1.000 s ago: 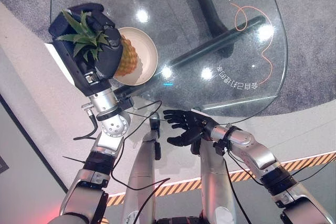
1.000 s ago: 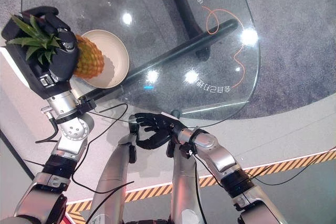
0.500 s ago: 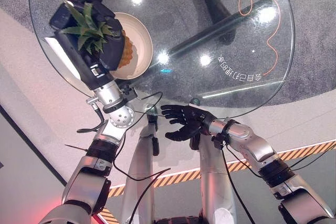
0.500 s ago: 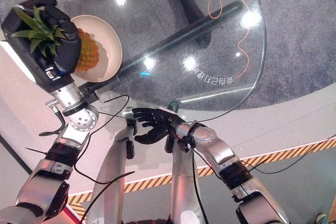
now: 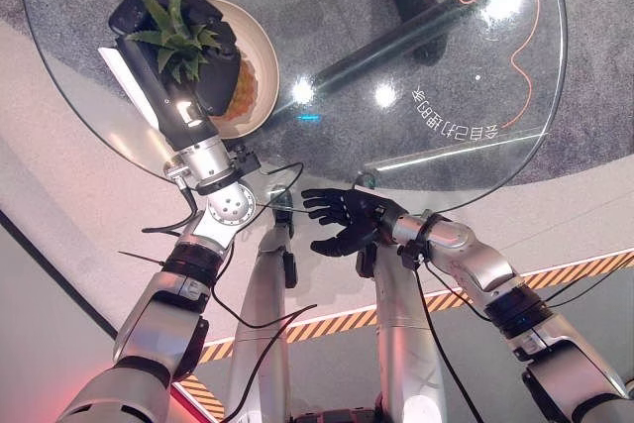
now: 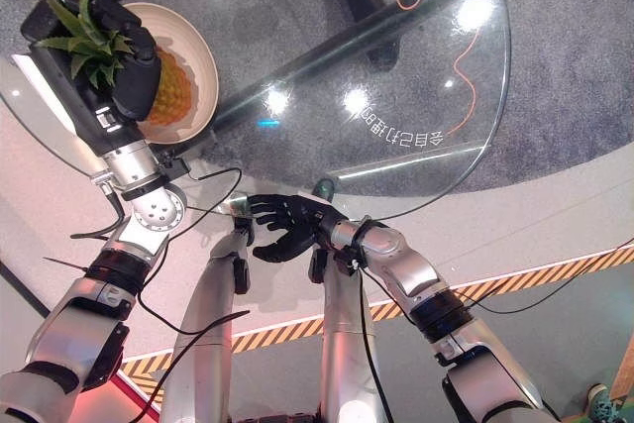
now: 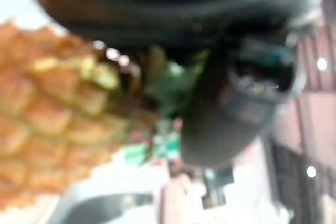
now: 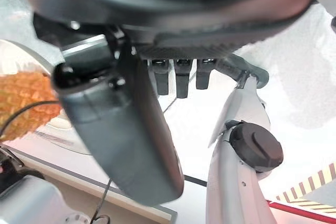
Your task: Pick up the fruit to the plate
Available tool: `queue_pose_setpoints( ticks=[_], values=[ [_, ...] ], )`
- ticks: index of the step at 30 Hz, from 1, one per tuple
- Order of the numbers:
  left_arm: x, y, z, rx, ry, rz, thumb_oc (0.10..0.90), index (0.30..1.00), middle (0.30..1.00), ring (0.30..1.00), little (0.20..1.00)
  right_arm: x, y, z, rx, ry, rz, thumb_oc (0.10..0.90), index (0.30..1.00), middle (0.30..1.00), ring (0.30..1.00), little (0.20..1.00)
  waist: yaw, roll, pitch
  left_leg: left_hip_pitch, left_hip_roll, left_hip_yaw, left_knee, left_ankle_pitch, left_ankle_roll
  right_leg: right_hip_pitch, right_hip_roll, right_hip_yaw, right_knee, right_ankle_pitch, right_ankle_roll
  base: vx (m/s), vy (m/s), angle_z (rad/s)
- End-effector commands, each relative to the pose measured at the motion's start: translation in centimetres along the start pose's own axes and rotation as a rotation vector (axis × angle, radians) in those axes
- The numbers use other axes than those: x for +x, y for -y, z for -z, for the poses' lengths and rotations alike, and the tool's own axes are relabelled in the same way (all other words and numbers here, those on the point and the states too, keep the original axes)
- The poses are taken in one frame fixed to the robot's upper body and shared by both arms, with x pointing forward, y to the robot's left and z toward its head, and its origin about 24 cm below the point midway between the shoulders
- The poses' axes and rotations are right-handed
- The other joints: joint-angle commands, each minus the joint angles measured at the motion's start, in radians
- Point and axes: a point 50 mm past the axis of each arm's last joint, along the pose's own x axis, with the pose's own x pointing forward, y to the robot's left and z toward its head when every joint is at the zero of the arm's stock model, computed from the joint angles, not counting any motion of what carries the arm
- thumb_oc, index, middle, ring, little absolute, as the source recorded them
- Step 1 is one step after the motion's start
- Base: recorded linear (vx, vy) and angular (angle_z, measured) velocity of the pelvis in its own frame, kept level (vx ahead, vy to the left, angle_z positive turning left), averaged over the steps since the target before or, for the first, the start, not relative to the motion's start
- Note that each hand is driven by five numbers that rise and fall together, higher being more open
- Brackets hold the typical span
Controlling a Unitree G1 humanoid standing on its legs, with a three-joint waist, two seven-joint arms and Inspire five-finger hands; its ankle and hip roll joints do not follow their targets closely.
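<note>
My left robot hand (image 5: 203,52) grips the pineapple (image 6: 166,91) by its crown, over the plate (image 5: 260,56) on the glass desk (image 5: 426,66); contact unclear. Right robot hand (image 5: 347,225) idle, fingers loose. Risk: releasing early tips the pineapple off the plate's rim.

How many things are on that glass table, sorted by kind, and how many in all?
Pineapple: 1, gripped by the left hand over the plate
Cream plate: 1
Round glass table: 1
Total: 3, two of them on the table
The right hand hangs open below the table edge, holding nothing.
</note>
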Motion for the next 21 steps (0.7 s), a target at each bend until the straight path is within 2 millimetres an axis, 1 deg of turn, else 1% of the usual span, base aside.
queue_pose_setpoints(
  ticks=[1, 15, 17, 18, 20, 21],
  values=[
    [2.93, 0.2, -2.43, -0.132, 0.154, -0.045, 0.1, 0.3, 0.3, 0.3, 0.2, 0.33, -2.22, -1.28, 0.01, 0.115, -0.136, 0.8, 0.9, 0.9, 0.9, 0.9, 0.026, -0.008, -0.025, 0.005, -0.089, 0.037, -0.047, 0.029, -0.034, -0.011, 0.113, 0.009, 0.011, 0.079, 0.042, 0.0, 0.0, 0.0],
    [3.44, 0.4, -1.89, -0.102, 0.128, -0.064, 0.1, 0.3, 0.3, 0.3, 0.2, 0.58, -2.01, -1.86, 0.0, 0.133, -0.136, 0.8, 0.9, 0.9, 0.9, 0.9, 0.02, -0.011, -0.025, 0.001, -0.085, 0.036, -0.059, 0.038, -0.04, -0.019, 0.115, 0.006, 0.001, 0.085, 0.042, 0.0, 0.0, 0.0],
    [3.48, 0.35, -1.77, -0.096, 0.121, -0.057, 0.155, 0.347, 0.347, 0.347, 0.255, 0.59, -2.03, -2.0, 0.0, 0.136, -0.137, 0.8, 0.9, 0.9, 0.9, 0.9, 0.019, -0.012, -0.025, 0.003, -0.084, 0.036, -0.062, 0.039, -0.04, -0.017, 0.115, 0.004, 0.0, 0.084, 0.042, -0.01, -0.015, 0.0],
    [3.42, 0.41, -1.68, -0.084, 0.119, -0.044, 0.399, 0.556, 0.556, 0.556, 0.499, 0.63, -2.09, -1.96, 0.002, 0.137, -0.136, 0.8, 0.9, 0.9, 0.9, 0.9, 0.02, -0.012, -0.025, 0.006, -0.085, 0.034, -0.065, 0.041, -0.042, -0.013, 0.114, 0.002, -0.004, 0.085, 0.042, 0.0, 0.0, 0.0],
    [3.43, 0.34, -1.61, -0.079, 0.116, -0.038, 0.8, 0.9, 0.9, 0.9, 0.9, 0.54, -1.99, -1.96, 0.001, 0.137, -0.136, 0.8, 0.9, 0.9, 0.9, 0.9, 0.02, -0.012, -0.025, 0.007, -0.085, 0.032, -0.068, 0.042, -0.042, -0.011, 0.113, 0.001, -0.007, 0.086, 0.041, 0.0, 0.0, 0.0],
    [3.46, 0.28, -1.59, -0.078, 0.115, -0.04, 0.8, 0.9, 0.9, 0.9, 0.9, 0.52, -1.97, -1.98, 0.0, 0.138, -0.135, 0.8, 0.9, 0.9, 0.9, 0.9, 0.02, -0.012, -0.025, 0.009, -0.084, 0.032, -0.071, 0.043, -0.043, -0.01, 0.113, 0.0, -0.01, 0.086, 0.041, 0.0, 0.0, 0.0]
  ],
)
